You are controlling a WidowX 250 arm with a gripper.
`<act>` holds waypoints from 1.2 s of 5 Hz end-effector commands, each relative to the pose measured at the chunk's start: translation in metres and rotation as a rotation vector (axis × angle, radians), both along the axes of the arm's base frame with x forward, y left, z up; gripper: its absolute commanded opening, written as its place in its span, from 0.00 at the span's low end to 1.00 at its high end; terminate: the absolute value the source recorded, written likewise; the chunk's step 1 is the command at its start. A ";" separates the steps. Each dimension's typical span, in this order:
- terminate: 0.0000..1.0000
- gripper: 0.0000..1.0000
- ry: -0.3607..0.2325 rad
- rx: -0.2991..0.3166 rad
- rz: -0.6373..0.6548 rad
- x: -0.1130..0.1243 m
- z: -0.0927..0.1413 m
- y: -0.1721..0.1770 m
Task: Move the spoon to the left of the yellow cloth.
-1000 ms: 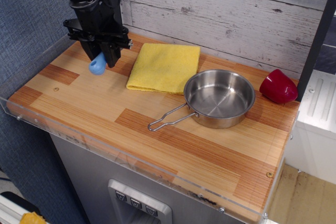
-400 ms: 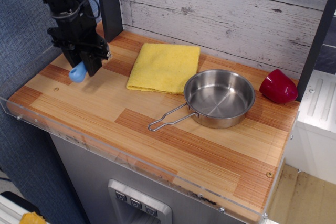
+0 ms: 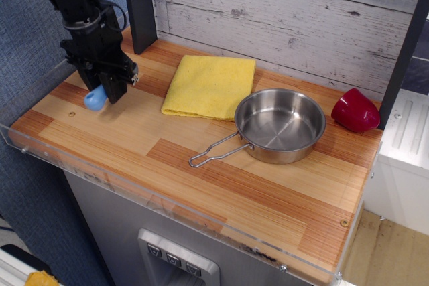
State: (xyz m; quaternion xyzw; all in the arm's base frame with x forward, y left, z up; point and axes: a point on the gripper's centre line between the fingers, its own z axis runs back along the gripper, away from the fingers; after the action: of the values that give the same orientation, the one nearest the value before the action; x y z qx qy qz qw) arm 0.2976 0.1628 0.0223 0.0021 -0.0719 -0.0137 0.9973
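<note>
The black arm is reaching down from the 11 o'clock corner, its wrist pointing nearly straight down; the gripper [image 3: 107, 92] is hanging low at about 9 o'clock; its jaws are clamping the spoon [image 3: 95, 99], whose blue end is sticking out below.

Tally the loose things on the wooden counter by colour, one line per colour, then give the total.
Yellow: 1, the yellow cloth
Light blue: 1, the spoon, held in the gripper
Silver: 1, the steel pan
Red: 1, a rounded red object at the right edge
Total: 4
</note>
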 end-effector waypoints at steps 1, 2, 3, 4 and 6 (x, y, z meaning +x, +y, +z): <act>0.00 0.00 0.029 -0.008 -0.012 -0.014 -0.012 0.010; 0.00 0.00 0.039 -0.004 0.013 -0.015 -0.017 0.013; 0.00 1.00 0.069 -0.013 0.014 -0.014 -0.016 0.013; 0.00 1.00 0.085 -0.004 0.042 -0.017 -0.007 0.011; 0.00 1.00 0.036 0.031 0.192 -0.024 0.083 -0.006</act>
State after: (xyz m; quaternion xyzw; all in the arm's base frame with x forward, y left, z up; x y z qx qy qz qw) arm 0.2782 0.1562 0.0910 0.0127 -0.0296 0.0876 0.9956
